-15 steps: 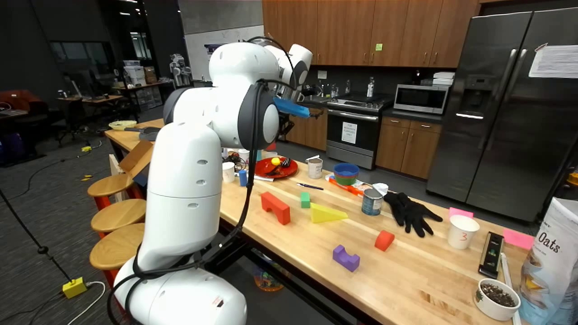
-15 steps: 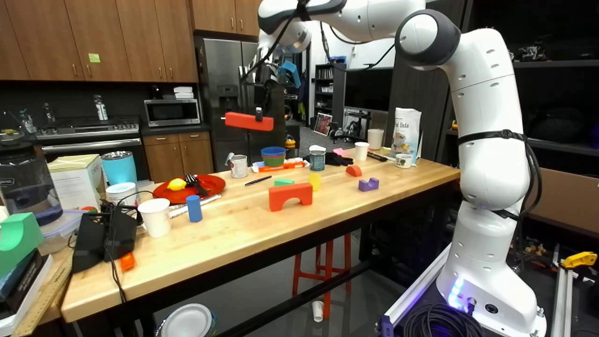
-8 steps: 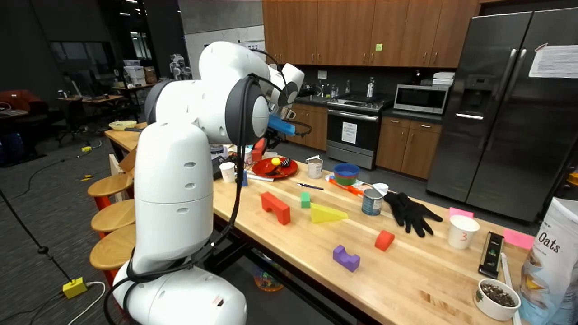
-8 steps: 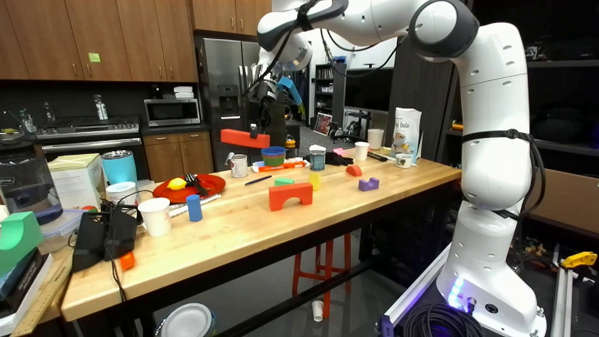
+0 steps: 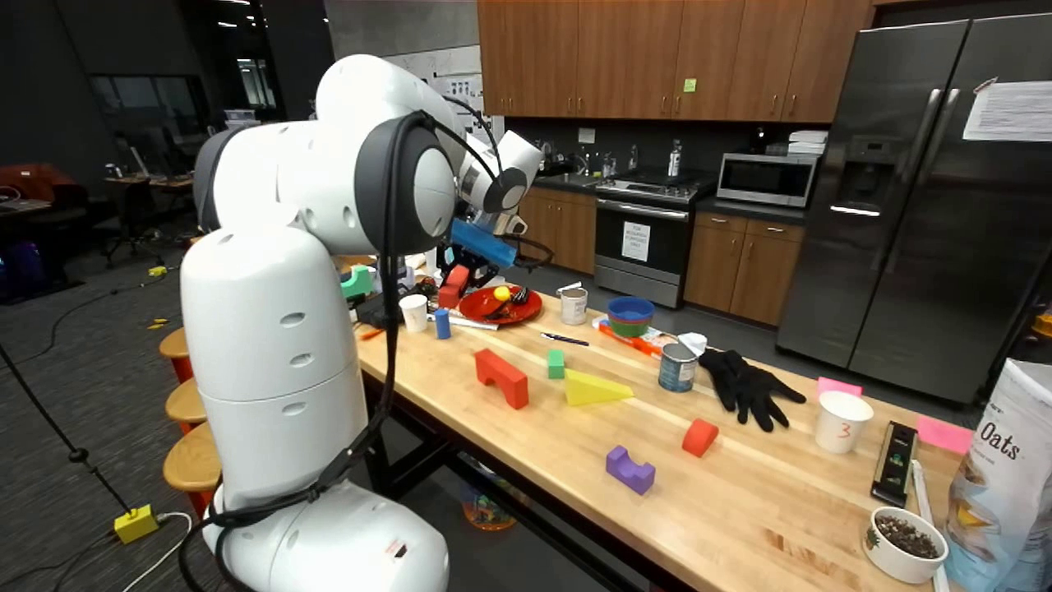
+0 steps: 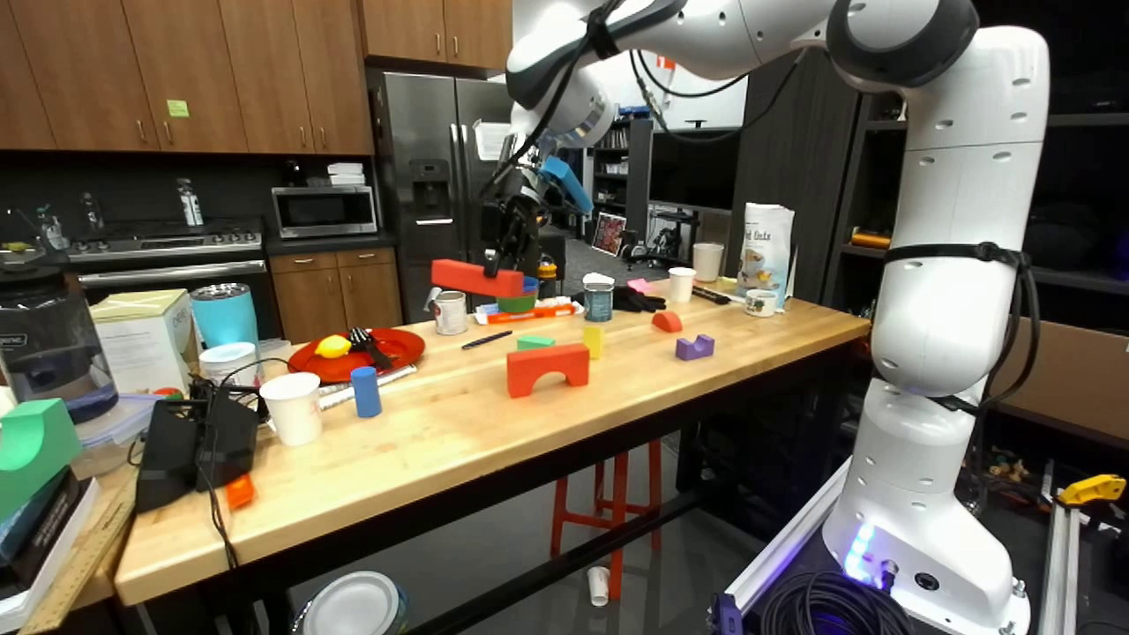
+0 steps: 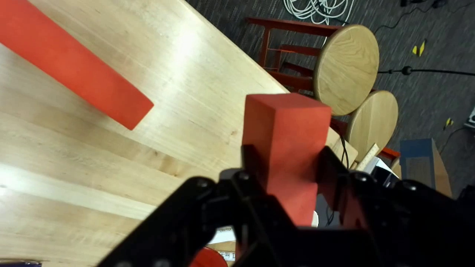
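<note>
One long red block (image 6: 460,277), clamped between the fingers (image 7: 334,170), has come lower over the tabletop (image 6: 441,423) but isn't set down yet; from here I can't judge its clearance well.

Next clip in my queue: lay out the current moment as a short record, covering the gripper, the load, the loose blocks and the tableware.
hold: gripper closed on a red rectangular block
load position: raised off the table
loose red blocks: red arch standing on its two feet; red half-round
other blocks: green block, yellow wedge, notched purple block, upright blue cylinder
tableware: red plate bearing a yellow lemon-like item and dark utensils
also present: black gloves, white cup marked 3, oats bag
</note>
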Robot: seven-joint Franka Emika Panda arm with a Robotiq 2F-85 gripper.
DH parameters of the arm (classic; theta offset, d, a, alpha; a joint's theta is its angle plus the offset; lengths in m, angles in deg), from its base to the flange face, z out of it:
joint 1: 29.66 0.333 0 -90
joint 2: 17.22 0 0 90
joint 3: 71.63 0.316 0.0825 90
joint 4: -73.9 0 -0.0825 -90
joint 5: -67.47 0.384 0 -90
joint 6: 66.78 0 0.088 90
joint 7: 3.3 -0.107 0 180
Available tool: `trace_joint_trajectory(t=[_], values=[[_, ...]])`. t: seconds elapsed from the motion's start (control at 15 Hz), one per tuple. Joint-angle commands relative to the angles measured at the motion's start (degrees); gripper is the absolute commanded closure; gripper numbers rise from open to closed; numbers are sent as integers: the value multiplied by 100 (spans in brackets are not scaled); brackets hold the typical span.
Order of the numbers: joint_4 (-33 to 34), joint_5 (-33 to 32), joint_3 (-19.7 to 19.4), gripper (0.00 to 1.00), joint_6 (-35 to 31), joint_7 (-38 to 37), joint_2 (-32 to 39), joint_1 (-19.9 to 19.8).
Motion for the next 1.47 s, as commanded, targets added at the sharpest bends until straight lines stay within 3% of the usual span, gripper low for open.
trace_joint_trajectory(t=[0.0, 0.07, 0.33, 0.73, 1.13, 1.4], values=[[-46, 3, -80, 57, -1, -13, -50, 76], [-73, 3, -83, 82, -8, -19, -79, 78], [382, -568, -91, 82, 749, 578, 287, 49], [521, -1343, -33, 82, 1286, 1595, 570, 66], [274, -2380, 42, 82, 897, 3029, 629, 164], [37, -2555, 65, 82, 188, 3767, 676, 163]])
